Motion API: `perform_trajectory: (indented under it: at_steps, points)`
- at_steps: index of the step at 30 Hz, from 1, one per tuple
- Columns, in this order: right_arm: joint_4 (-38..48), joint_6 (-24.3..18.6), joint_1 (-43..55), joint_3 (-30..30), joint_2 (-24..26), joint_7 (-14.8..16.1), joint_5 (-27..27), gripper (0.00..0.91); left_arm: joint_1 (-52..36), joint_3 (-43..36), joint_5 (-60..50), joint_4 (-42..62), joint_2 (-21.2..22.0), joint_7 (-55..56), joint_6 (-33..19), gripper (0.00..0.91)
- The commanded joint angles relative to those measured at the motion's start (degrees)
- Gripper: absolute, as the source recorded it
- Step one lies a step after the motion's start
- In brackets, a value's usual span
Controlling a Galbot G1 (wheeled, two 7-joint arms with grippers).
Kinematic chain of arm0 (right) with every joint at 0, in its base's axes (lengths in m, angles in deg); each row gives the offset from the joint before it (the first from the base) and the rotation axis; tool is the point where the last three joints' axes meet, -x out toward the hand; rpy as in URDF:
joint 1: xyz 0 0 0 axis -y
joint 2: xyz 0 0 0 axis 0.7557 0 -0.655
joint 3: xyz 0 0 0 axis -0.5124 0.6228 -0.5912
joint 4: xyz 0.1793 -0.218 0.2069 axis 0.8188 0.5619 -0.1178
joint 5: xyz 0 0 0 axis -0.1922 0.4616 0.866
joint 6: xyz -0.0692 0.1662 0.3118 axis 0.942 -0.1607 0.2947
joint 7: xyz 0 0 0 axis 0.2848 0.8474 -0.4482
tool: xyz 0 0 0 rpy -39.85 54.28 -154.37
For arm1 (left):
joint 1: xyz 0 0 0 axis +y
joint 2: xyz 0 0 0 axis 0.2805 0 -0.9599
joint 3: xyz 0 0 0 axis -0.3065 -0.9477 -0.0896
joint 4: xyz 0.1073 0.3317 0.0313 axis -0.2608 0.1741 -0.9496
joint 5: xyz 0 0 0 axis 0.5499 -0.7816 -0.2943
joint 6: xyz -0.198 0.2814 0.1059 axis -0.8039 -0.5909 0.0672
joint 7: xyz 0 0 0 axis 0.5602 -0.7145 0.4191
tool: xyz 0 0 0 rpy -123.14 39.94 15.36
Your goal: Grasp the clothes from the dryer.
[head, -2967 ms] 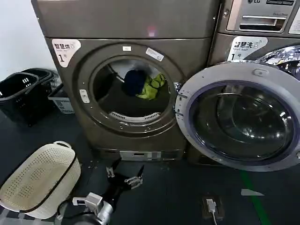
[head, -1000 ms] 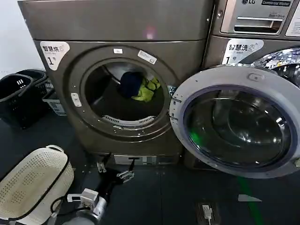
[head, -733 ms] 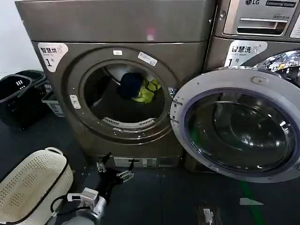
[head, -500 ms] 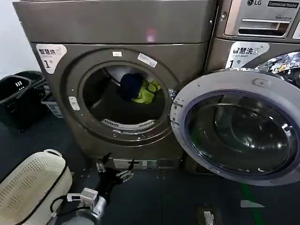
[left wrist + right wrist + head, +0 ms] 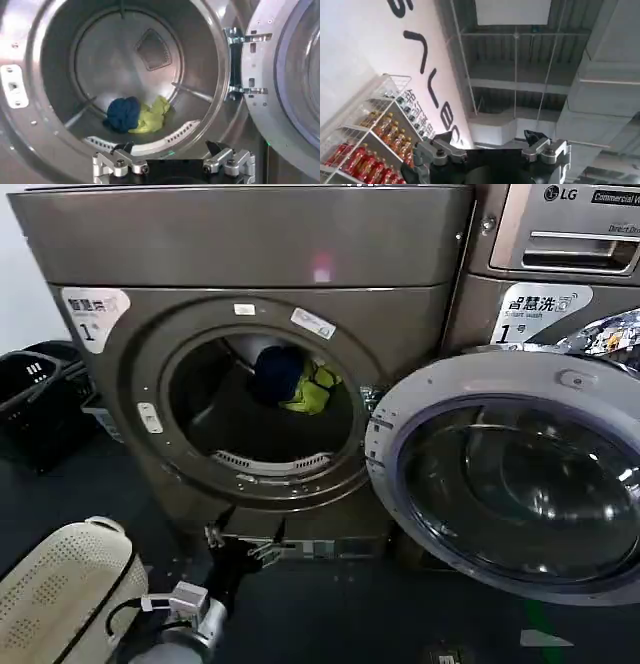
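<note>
- Far left of the head view: two dark plastic baskets stand on the floor beside the machine, and one cream perforated laundry basket lies nearer the robot
- One white sticker on the dryer's upper left corner carries Chinese characters and the numeral "1"
- The left gripper hangs low in front of the dryer, below the porthole, its two fingers spread apart and empty
- The clothes are two garments lying touching at the back of the drum: one navy piece to the left, one lime yellow-green piece to the right
- One chrome-rimmed glass door stands swung open to the right
- One second machine at the far right reads "LG" and has its own "1" sticker
- The right gripper points up toward a ceiling with its fingers apart, holding nothing; shelves of red bottles show beside it
</note>
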Motion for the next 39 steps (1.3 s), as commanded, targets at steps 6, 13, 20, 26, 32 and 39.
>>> perform_trajectory:
  at_steps: [6, 13, 20, 26, 32, 39]
  points:
    - [0.1, -0.2, 0.2, 0.2, 0.1, 0.1, -0.1, 0.907, 0.1, -0.2, -0.2, 0.0, 0.3, -0.1, 0.0, 0.907]
    - [0.0, -0.1, 0.8, 0.7, 0.1, 0.2, -0.2, 0.907, 0.1, -0.1, -0.9, 0.1, 0.4, -0.4, -0.4, 0.907]
    - [0.2, -0.3, 0.8, 0.7, 0.2, 0.0, -0.1, 0.907, -0.1, 0.0, -1.4, 0.2, 0.5, -0.7, -0.6, 0.907]
    - [0.4, -0.2, 0.8, 0.6, 0.1, -0.1, -0.1, 0.907, 0.1, 0.1, -1.2, 0.2, 0.4, -1.0, -1.2, 0.907]
    - [0.2, -0.2, 0.8, 0.5, 0.0, -0.1, -0.2, 0.907, 0.1, 0.1, -1.2, 0.2, 0.4, -1.0, -1.0, 0.907]
    - [-0.8, -0.2, 0.3, 0.5, -0.4, -0.3, 0.7, 0.907, -0.1, 0.0, -1.1, 0.3, 0.5, -0.9, -0.9, 0.907]
